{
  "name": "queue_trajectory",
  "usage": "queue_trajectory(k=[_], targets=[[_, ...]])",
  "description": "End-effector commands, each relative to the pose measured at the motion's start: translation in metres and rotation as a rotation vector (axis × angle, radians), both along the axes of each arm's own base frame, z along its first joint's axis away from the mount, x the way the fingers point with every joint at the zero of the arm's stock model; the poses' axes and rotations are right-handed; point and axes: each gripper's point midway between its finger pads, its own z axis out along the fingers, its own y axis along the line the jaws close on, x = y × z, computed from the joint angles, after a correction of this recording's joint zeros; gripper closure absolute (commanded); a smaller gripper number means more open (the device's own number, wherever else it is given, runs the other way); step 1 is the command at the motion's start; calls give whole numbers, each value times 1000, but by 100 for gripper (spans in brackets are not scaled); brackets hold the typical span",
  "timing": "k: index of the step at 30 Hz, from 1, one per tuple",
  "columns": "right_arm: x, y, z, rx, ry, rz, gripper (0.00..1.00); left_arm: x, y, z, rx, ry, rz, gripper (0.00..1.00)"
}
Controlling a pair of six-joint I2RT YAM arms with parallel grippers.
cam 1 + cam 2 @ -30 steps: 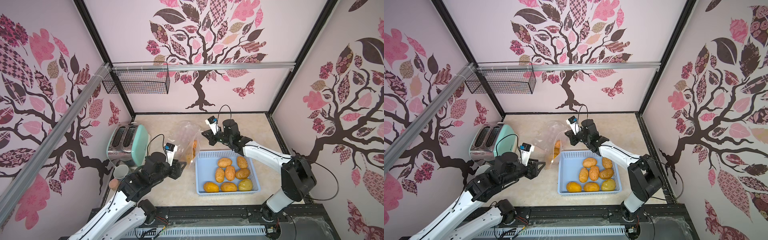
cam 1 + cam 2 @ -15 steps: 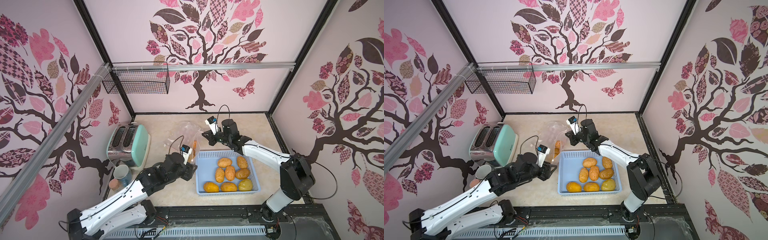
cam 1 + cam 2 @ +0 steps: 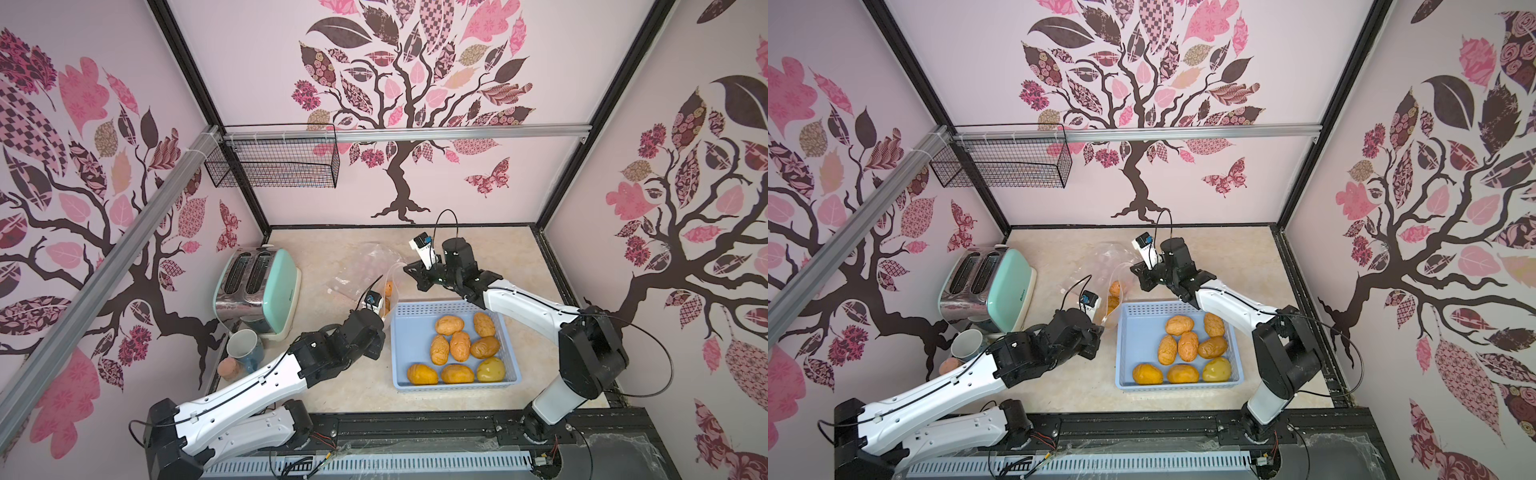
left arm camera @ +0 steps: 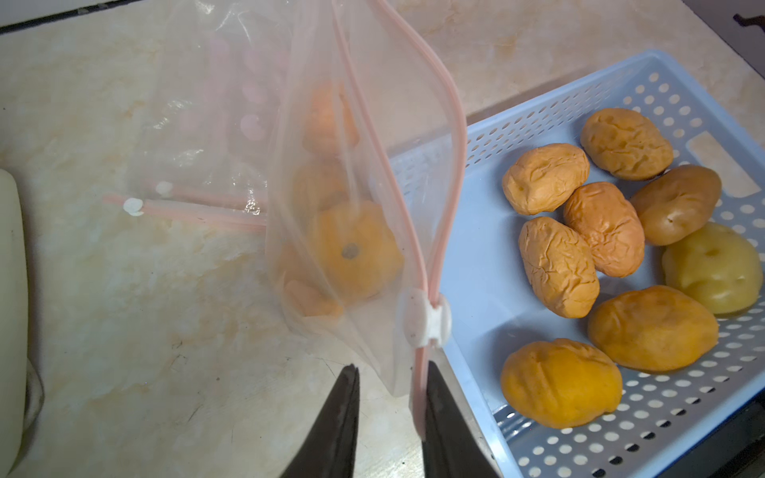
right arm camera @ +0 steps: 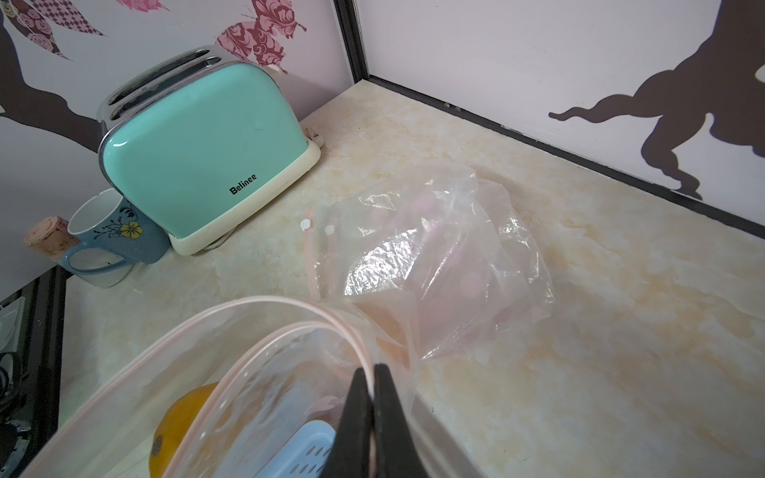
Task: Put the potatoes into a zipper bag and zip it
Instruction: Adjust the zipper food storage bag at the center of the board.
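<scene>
glossy plastic bag [image 4: 364, 174] — wrinkled matt potatoes [image 4: 558, 267]

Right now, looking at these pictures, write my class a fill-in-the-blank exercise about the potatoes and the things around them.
1. The blue basket holds ___ potatoes.
2. The mug stands next to the mint-green ___.
3. That appliance has ___ slots on top.
4. The right arm's fingers are shut on the rim of the clear zipper ___.

Missing words: eight; toaster; two; bag.
</scene>
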Motion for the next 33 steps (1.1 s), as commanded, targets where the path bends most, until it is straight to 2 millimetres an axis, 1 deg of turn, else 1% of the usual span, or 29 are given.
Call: queue_trajectory(k=[1, 4, 5, 8, 9, 10, 11, 12, 13, 15, 16, 17, 19, 20, 21, 23, 25, 26, 28, 30, 32, 33], targets=[[3, 1, -7, -23, 12, 9, 100, 4, -9, 21, -39, -47, -24, 82], [2, 1, -6, -21, 13, 14, 100, 4, -9, 23, -42, -57, -37, 97], [2, 1, -6, -19, 14, 13, 100, 3, -10, 25, -41, -59, -46, 100], [2, 0, -3, -18, 7, 11, 100, 2, -5, 34, -28, -69, -49, 100], [1, 0, -1, -18, 2, 10, 100, 1, -1, 41, -15, -79, -45, 100], [2, -1, 1, -17, -4, 5, 97, 1, 4, 51, -8, -91, -38, 100], [3, -1, 4, -15, -10, 2, 90, 0, 10, 58, 10, -96, -32, 100], [2, -1, 7, -12, -17, 2, 76, -2, 17, 67, 28, -110, -29, 100], [1, -1, 11, -9, -27, 6, 59, -4, 24, 75, 49, -119, -28, 100], [-3, -3, 21, -9, -54, 18, 33, -8, 40, 90, 91, -127, -17, 100], [-7, -4, 30, -7, -86, 36, 24, -12, 51, 96, 128, -123, -10, 100], [-12, -5, 39, -3, -119, 52, 18, -15, 58, 101, 160, -119, -12, 100], [-24, -11, 62, 17, -206, 66, 10, -23, 74, 116, 211, -113, -20, 100], [-28, -15, 71, 25, -238, 66, 7, -26, 79, 124, 220, -114, -26, 100], [-34, -19, 82, 34, -272, 64, 4, -29, 82, 132, 220, -116, -38, 100], [-46, -28, 100, 36, -315, 61, 3, -35, 84, 143, 214, -117, -71, 100], [-62, -32, 115, 50, -339, 96, 5, -42, 79, 147, 200, -100, -125, 100], [-75, -31, 123, 75, -352, 142, 6, -46, 75, 148, 191, -87, -159, 100], [-106, -26, 134, 141, -352, 271, 9, -55, 64, 144, 175, -46, -238, 100], [-135, -20, 142, 217, -322, 393, 12, -63, 55, 134, 176, 9, -305, 100], [-157, -12, 146, 250, -311, 468, 16, -71, 49, 124, 197, 69, -354, 100], [-167, -7, 145, 256, -308, 498, 19, -73, 48, 117, 215, 96, -369, 100]])
